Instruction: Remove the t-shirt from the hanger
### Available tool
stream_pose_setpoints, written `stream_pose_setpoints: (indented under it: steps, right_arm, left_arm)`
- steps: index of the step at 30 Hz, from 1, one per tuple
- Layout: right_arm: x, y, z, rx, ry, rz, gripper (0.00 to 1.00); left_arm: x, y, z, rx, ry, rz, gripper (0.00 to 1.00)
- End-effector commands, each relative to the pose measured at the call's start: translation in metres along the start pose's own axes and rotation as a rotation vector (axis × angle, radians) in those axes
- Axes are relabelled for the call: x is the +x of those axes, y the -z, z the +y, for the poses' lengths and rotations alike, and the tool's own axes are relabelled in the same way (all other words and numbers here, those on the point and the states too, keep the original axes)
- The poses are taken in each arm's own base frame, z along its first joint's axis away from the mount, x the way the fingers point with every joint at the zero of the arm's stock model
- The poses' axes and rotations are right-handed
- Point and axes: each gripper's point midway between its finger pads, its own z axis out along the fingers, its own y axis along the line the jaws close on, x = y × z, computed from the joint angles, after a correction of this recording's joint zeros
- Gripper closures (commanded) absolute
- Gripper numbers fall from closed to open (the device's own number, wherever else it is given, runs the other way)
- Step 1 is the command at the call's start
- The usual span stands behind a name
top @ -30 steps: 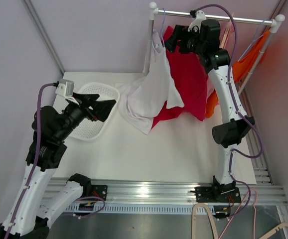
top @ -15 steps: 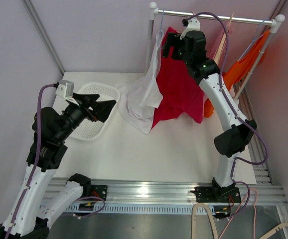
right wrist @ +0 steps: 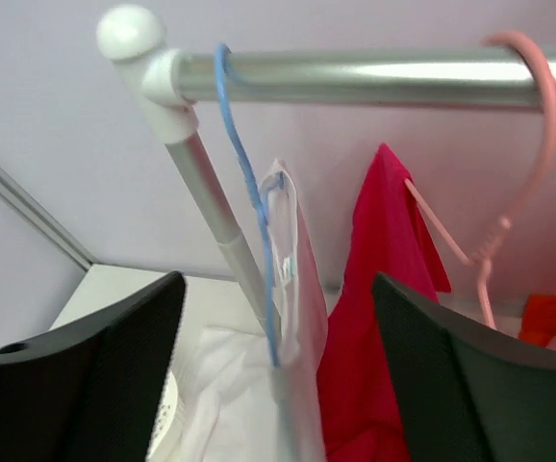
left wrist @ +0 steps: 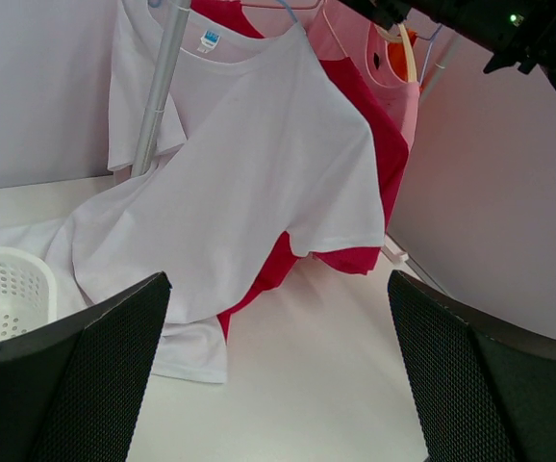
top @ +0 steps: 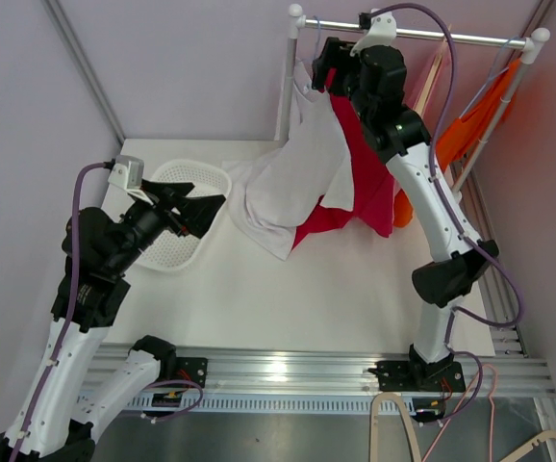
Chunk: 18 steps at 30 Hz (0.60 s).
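Note:
A white t-shirt (top: 297, 178) hangs on a blue hanger (right wrist: 249, 192) at the left end of the metal rail (top: 422, 35); its hem trails on the table. It also shows in the left wrist view (left wrist: 249, 164) and edge-on in the right wrist view (right wrist: 292, 318). A red t-shirt (top: 369, 168) hangs behind it on a pink hanger (right wrist: 509, 192). My right gripper (top: 328, 69) is open, high by the rail, just behind the white shirt's collar, holding nothing. My left gripper (top: 201, 210) is open and empty, high over the basket, well left of the shirts.
A white perforated basket (top: 187, 226) sits on the table at the left. The rail's upright post (top: 285, 87) stands beside the white shirt. Orange and pink garments (top: 475, 120) hang at the rail's right end. Grey walls close in both sides.
My right gripper has moved up to the white shirt's hanger; the white shirt swung out and spread wider. The left arm has not moved.

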Motion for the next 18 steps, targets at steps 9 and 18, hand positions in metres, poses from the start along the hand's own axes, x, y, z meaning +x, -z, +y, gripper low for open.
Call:
stream_pose_setpoints:
  steps: [9, 18]
  right_arm:
    - [0.027, -0.050, 0.018, -0.078, 0.003, 0.041, 0.28]
    - [0.012, -0.050, 0.016, -0.075, 0.024, -0.012, 0.32]
  left_arm:
    - [-0.005, 0.000, -0.006, 0.030, -0.026, -0.015, 0.01]
    - [-0.004, -0.001, -0.006, 0.033, -0.030, -0.016, 0.01]
